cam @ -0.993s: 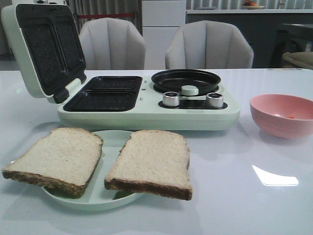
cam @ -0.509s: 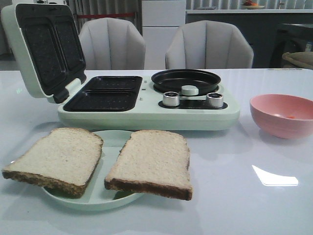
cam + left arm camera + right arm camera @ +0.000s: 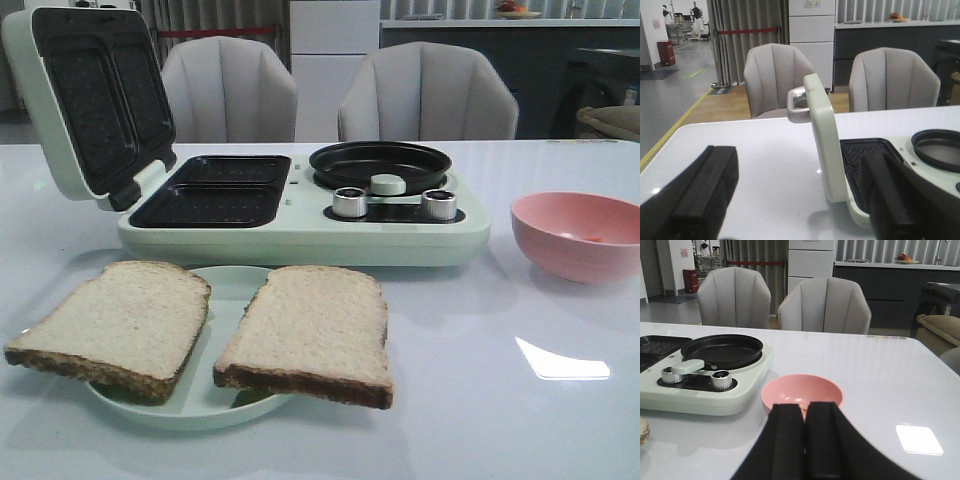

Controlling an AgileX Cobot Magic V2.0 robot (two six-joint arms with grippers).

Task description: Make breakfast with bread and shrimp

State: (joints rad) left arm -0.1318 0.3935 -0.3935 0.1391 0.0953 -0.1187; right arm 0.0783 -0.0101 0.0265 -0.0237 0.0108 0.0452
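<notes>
Resting unmoved, both bread slices (image 3: 300,330) stay on the plate (image 3: 225,285).

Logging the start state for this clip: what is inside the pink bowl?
In the front view the pink bowl shows one small orange-pink bit, apparently shrimp, low on its inner wall. The near rim hides the bottom there, and the shut right gripper covers it in the wrist view.

I see soft, even indoor light; a bright glare patch on the table (image 3: 562,360), faint shadows under the bread (image 3: 305,330), slightly grainy frames.
</notes>
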